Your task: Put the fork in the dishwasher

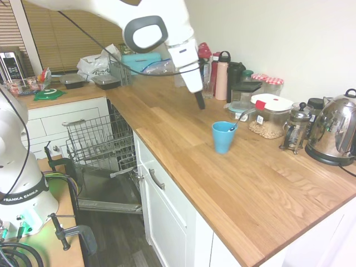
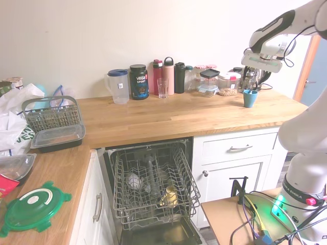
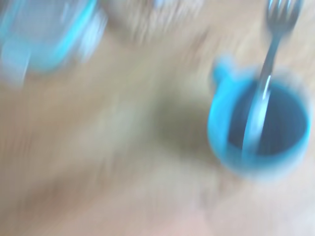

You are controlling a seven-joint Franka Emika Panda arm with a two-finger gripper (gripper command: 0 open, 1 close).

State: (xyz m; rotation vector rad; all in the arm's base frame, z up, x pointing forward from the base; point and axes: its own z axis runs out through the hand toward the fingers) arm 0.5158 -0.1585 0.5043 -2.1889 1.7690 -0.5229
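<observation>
The arm (image 1: pixel 161 25) is glossy white, built of rounded segments, with a dark grey ring around a white cap at one joint. A thin black cable loops along its outside. Its last white section narrows into the pincer (image 1: pixel 199 99), which ends in slim black fingers. The white column of the base (image 1: pixel 19 183) carries a black band lettered "FRANKA EMIKA" and glows green low down.

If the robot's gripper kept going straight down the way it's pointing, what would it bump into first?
Probably the bare wooden counter, just beside the blue mug with the fork in it. The gripper points down, a little off from the mug, though depth is hard to judge.
</observation>
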